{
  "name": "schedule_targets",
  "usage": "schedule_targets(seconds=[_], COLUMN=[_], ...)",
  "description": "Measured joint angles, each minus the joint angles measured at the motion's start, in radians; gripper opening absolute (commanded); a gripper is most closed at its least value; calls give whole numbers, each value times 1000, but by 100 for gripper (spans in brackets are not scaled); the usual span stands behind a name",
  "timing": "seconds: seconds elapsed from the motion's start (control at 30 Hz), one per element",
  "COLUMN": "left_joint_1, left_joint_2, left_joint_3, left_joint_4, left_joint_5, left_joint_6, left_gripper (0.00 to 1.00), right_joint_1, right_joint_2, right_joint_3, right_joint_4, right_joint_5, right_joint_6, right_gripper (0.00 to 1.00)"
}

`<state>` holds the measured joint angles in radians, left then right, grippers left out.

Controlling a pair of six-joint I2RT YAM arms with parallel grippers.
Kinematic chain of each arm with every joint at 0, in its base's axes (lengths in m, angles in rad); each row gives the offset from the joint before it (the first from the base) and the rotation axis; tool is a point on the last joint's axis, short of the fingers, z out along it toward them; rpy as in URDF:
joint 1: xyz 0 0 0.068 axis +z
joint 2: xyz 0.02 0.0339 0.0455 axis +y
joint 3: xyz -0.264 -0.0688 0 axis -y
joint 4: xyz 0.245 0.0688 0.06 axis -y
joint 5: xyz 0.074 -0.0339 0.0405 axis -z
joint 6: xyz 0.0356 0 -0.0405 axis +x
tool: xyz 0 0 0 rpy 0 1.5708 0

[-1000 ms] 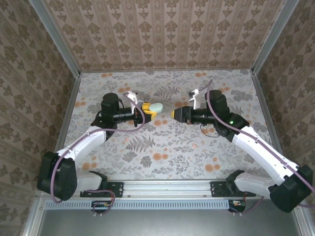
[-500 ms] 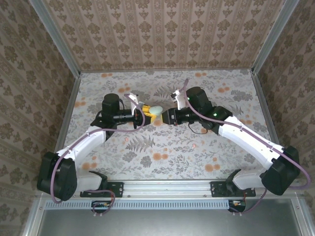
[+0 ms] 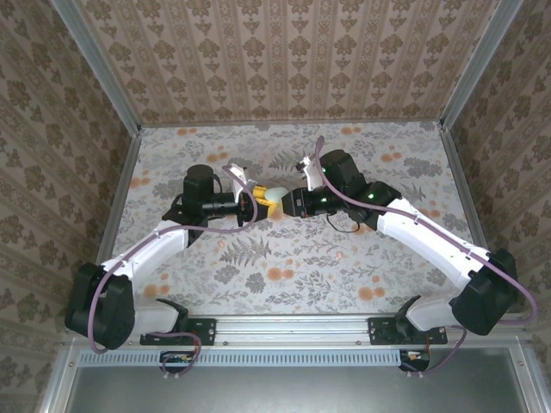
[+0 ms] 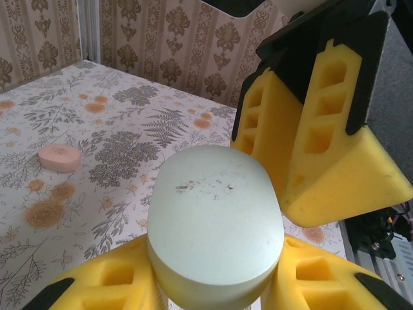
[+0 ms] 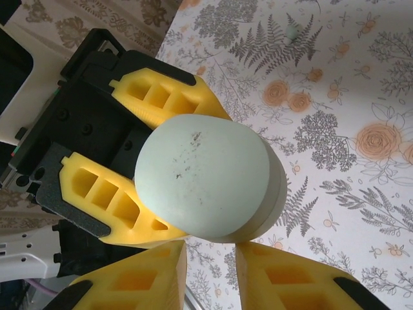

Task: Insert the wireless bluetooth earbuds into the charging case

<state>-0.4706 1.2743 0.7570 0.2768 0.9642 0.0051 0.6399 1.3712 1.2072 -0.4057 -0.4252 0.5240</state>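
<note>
On the left, our left gripper (image 3: 258, 200) is clamped on the mint-white case (image 3: 275, 194) and holds it off the table (image 3: 344, 262), near its middle. In the left wrist view the case sits between the two yellow fingers (image 4: 97, 290) with a broad, speckled face toward the camera. A pink rounded object lies on the flowered cloth to its left, well apart. On the right, our right gripper (image 5: 211, 252) has its fingertips just beside the case. Its jaws stand a little apart, and we see nothing between them.
</note>
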Motion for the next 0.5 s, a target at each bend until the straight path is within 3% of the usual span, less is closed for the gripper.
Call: schedule_targets(seconds=[0.5], left_joint_1=[-21], left_joint_2=[3], left_joint_3=[4], left_joint_4=[-8], left_joint_5=[-51], left_joint_6=[23], left_gripper=[16], right_joint_1=[-22], right_joint_2=[24], right_joint_3=[39], right_joint_4=[-50], right_joint_5=[0], right_joint_6=[60], right_gripper=[27])
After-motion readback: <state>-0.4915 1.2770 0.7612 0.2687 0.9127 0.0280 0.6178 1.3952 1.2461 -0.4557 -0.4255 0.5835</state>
